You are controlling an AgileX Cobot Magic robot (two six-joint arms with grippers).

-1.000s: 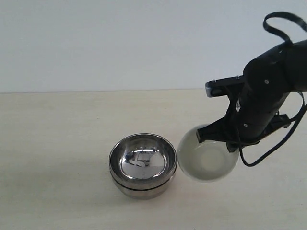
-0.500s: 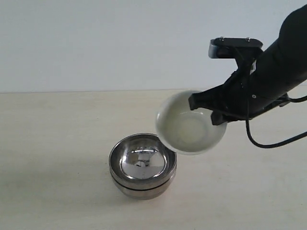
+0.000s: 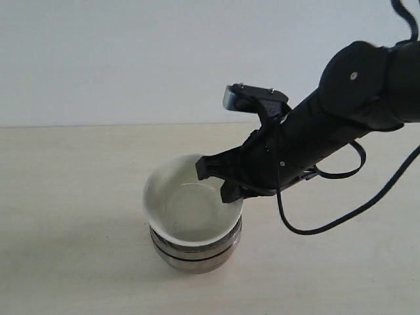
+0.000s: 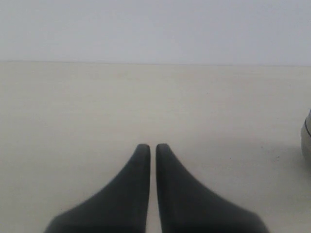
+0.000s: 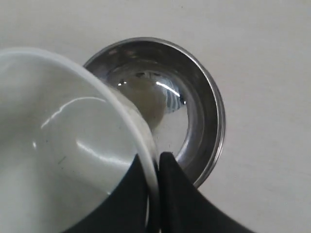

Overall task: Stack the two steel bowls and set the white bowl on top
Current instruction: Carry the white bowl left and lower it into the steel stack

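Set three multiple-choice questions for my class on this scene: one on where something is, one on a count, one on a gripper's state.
1. Where is the white bowl?
A. beneath the steel bowls
B. over the steel bowls
C. in the left gripper

2. How many steel bowls are stacked?
A. one
B. two
C. three

3. The left gripper is:
A. wide open
B. shut on a bowl
C. shut, holding nothing

Answers:
1 B, the right gripper holds it tilted above the stack.
2 B, two rims show, one on the other.
3 C, its fingers nearly meet with nothing between.

steel bowls (image 3: pixel 197 254) mostly covered by white bowl (image 3: pixel 187 210), right arm (image 3: pixel 354 92) cropped
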